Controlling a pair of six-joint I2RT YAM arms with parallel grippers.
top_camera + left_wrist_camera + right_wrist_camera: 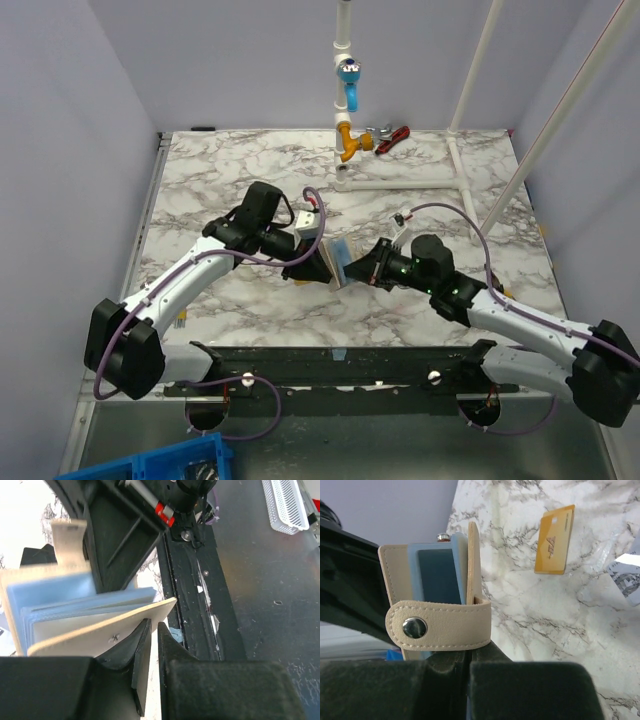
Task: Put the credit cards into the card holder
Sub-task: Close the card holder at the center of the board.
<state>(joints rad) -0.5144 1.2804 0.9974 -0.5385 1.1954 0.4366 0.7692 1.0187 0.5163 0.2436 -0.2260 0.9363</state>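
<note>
The beige card holder (336, 260) is held upright above the table between both grippers. My left gripper (153, 626) is shut on one beige flap (100, 630); the light-blue inside (75, 597) shows above it. My right gripper (470, 652) is shut on the holder's other wall (474, 565), just below the snap tab (440, 625). A dark card-like panel (437, 575) sits inside the holder. The gold-orange card (555, 540) lies flat on the marble. The pale patterned card (627, 577) lies at the right edge of the right wrist view. In the top view both loose cards are hidden by the arms, but for an edge of the gold-orange one.
A white pipe frame with blue and orange fittings (346, 100) stands at the table's back, with a red-handled tool (392, 135) beside it. A blue bin (150, 465) sits below the near left edge. A white basket (287, 505) lies beyond the black rail.
</note>
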